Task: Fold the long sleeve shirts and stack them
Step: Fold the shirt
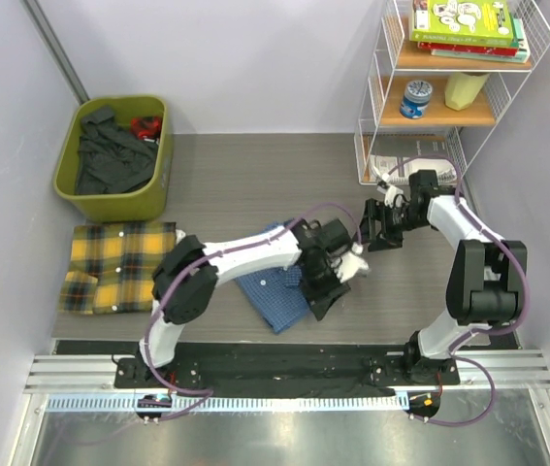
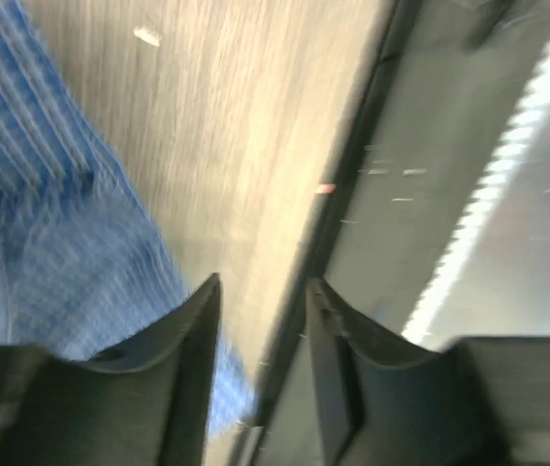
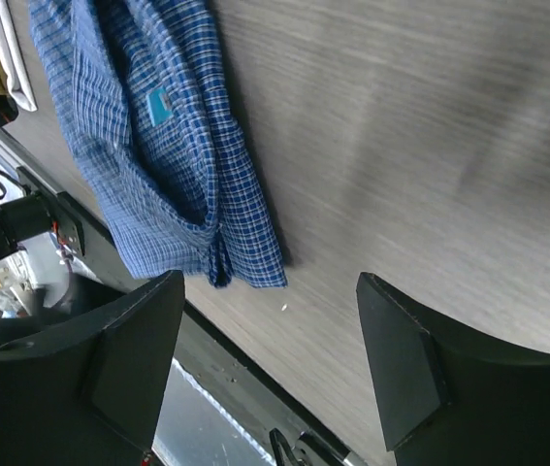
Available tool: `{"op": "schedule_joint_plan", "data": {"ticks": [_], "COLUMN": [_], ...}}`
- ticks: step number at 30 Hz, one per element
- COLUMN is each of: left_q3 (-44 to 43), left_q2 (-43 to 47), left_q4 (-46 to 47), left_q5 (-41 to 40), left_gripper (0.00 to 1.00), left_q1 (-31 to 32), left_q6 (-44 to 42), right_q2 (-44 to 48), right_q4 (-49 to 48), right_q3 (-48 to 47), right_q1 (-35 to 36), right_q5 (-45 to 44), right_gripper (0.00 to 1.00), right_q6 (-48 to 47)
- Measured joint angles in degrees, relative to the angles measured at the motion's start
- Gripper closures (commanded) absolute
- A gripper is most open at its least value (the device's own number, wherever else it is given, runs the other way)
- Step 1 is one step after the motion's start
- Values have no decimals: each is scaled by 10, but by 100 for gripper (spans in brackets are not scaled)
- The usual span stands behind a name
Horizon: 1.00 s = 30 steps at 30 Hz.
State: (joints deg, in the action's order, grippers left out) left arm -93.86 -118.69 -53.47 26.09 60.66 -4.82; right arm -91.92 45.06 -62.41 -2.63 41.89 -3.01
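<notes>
Blue shirt [image 1: 275, 296] lies in a rumpled half-fold at the middle of the table [image 1: 236, 184] in the top view. The yellow plaid shirt [image 1: 119, 264] is folded flat at its 9 o'clock, well apart. The left fingers [image 1: 326, 294] hang over its 3 o'clock edge. The right fingers [image 1: 379, 233] hover at its 2 o'clock, clear of the cloth.

From the left wrist, blurred, the left fingers [image 2: 192, 369] stand a little parted with nothing between them, blue cloth at 9 o'clock.

From the right wrist, the right fingers [image 3: 134, 359] are spread wide and empty, and the shirt's bunched edge sits at 11 o'clock.

The fold looks unfinished. I judge it best to pinch every layer at that loose edge, lift low and lay it over squarely, then stack it on the yellow one.
</notes>
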Motion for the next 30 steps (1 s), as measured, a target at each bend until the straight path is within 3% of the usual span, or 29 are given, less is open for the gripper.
{"op": "schedule_joint_plan", "data": {"ticks": [3,8,12,14,15,19,20,23,30], "left_q3": [0,1,17,19,19,27,31,68,223], "left_q2": [61,156,152,129,116,71,67,68,93], "left_q4": [5,-5,-15,-26,-29,-31,-32,-29,-24], "left_q5": [41,72,51,29,18,-11,-14,-15,12], "left_gripper": [54,55,57,57,57,60,62,72,89], "left_q1": [-39,-222,-332,-351,-353,-351,-351,-351,-339], "left_q6": [17,-9,-53,-79,-91,-117,-120,-125,-118], "right_q2": [-22,-56,-76,-88,-94,-130,-137,-162,-207], "right_q4": [-1,-17,-44,-53,-58,-65,-65,-62,-36], "right_q3": [-16,-37,-50,-59,-63,-78,-79,-84,-154], "right_q1": [7,60,143,180,196,234,236,238,244], "right_q5": [0,-4,-14,-27,-36,-82,-91,-131,-180], "right_gripper": [20,20,22,26,29,62,81,97,99], "right_q6": [1,5,16,18,18,13,6,-12,-61]}}
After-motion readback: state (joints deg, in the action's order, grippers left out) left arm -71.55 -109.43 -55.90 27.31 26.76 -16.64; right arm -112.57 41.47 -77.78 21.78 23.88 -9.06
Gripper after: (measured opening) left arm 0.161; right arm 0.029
